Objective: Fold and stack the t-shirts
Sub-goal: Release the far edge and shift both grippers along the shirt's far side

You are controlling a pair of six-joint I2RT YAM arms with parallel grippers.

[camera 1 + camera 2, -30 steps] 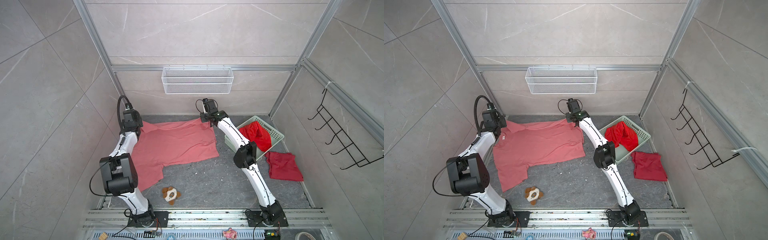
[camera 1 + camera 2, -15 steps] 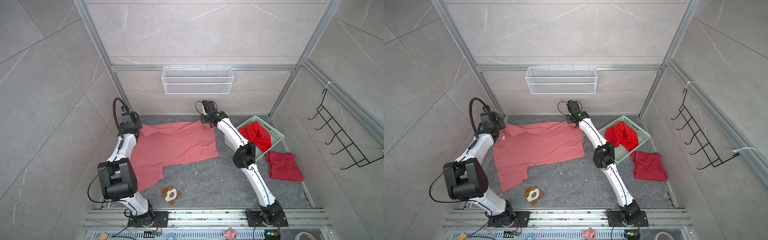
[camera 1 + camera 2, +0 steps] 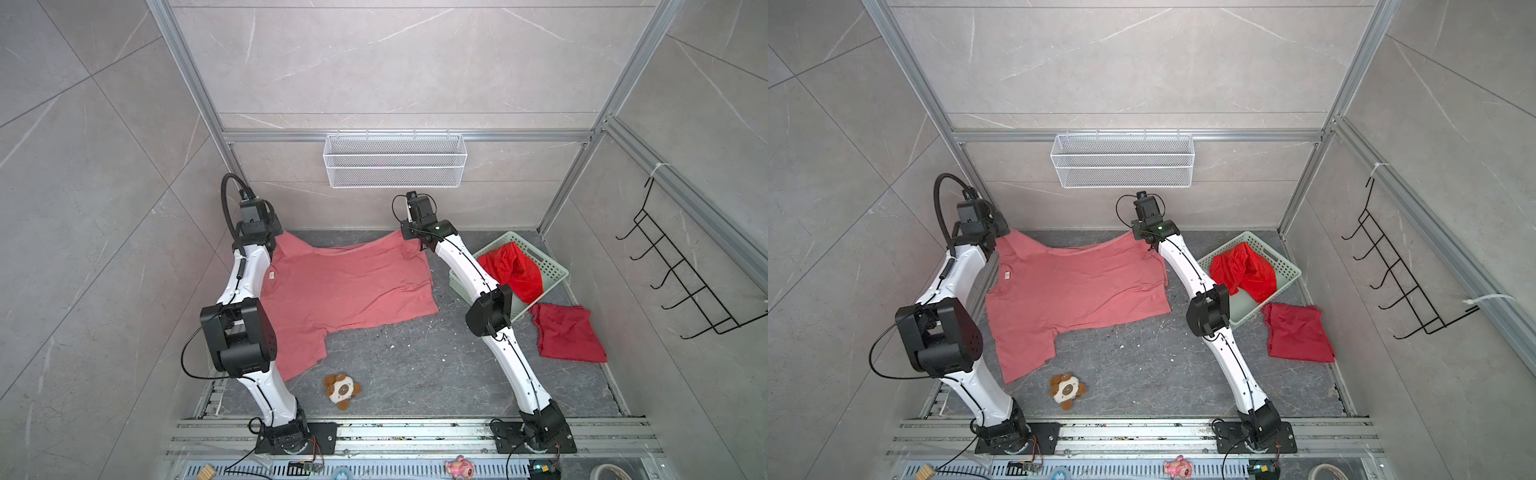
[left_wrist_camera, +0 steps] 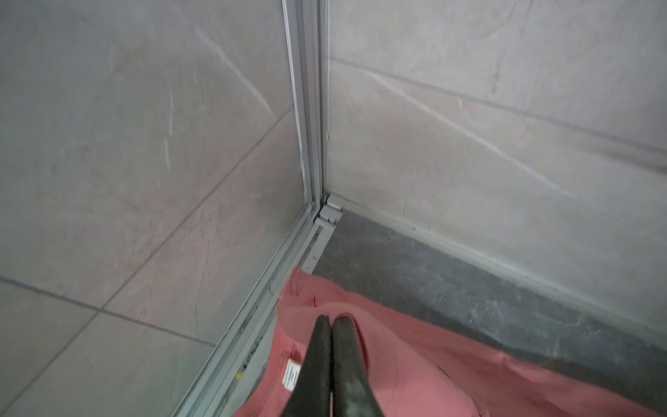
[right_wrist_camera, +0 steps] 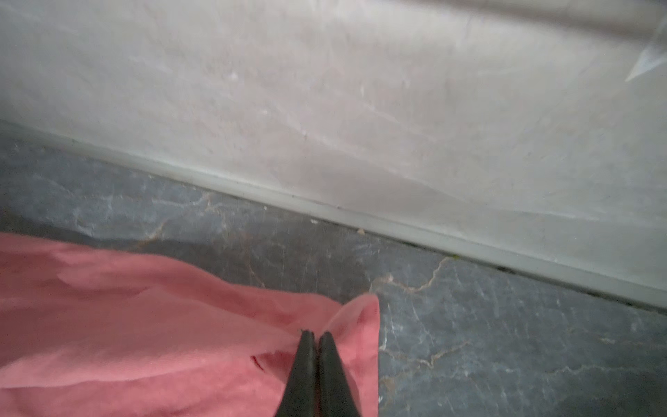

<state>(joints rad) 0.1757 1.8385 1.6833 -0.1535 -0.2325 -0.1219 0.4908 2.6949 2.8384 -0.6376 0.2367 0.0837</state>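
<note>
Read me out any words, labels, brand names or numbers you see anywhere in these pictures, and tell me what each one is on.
No text here can be read.
White neck label on the salmon-pink t-shirt: rows of dark print, too blurred to read.
Plush toy: a pale patch with small marks, too small to tell any lettering.

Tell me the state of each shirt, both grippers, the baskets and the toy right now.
salmon-pink t-shirt, spread unfolded on the floor, far edge lifted at both ends
left gripper, fingers shut on the cloth near its collar
right gripper, fingers shut on its far hem corner
scarlet t-shirt, crumpled in the green basket
crimson t-shirt, rumpled on the floor
wire basket, empty
plush toy, lying on the floor
</note>
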